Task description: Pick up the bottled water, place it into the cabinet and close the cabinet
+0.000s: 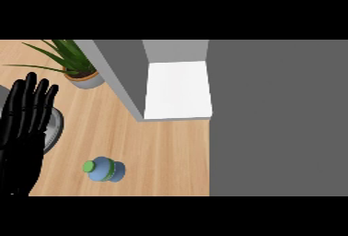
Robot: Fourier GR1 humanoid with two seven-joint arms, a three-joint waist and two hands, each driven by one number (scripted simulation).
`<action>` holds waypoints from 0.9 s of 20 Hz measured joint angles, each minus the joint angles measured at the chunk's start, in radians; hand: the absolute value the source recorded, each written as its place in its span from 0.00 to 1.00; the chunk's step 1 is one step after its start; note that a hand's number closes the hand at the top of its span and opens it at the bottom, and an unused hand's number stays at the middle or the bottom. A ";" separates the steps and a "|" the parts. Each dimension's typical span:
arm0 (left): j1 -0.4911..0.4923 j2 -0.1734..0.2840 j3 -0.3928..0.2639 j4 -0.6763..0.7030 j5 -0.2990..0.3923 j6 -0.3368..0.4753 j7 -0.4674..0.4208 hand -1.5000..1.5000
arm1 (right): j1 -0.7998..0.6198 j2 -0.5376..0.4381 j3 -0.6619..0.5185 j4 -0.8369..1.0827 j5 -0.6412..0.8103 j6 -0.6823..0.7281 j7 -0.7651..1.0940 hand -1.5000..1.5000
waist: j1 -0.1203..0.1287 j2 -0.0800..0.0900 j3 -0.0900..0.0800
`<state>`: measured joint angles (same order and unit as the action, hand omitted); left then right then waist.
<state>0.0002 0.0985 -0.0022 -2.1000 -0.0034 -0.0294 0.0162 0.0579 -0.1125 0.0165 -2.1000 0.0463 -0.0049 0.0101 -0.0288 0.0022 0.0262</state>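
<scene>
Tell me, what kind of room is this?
Probably a kitchen: a wooden counter holds a water bottle and a potted plant, with an open cabinet standing on it.

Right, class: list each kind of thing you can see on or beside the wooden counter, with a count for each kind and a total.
Bottled water: 1
Potted plant: 1
Cabinet, open: 1
Grey round object partly behind the left hand: 1
Total: 4
</scene>
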 measured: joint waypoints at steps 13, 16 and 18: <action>0.147 0.038 0.059 -0.081 0.357 -0.163 0.119 0.00 | 0.244 -0.011 0.107 -0.234 -0.209 0.170 0.053 0.00 | 0.026 -0.007 -0.025; 0.208 0.056 0.086 -0.154 0.418 -0.173 0.175 0.00 | 0.326 -0.017 0.133 -0.309 -0.228 0.196 0.071 0.00 | 0.026 -0.007 -0.026; 0.242 0.070 0.119 -0.187 0.458 -0.182 0.204 0.00 | 0.364 -0.018 0.151 -0.318 -0.227 0.213 0.062 0.00 | 0.027 -0.007 -0.026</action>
<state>0.2421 0.1683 0.1167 -2.2871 0.4547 -0.2114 0.2203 0.4220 -0.1309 0.1679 -2.4178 -0.1806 0.2085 0.0725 -0.0021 -0.0049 0.0002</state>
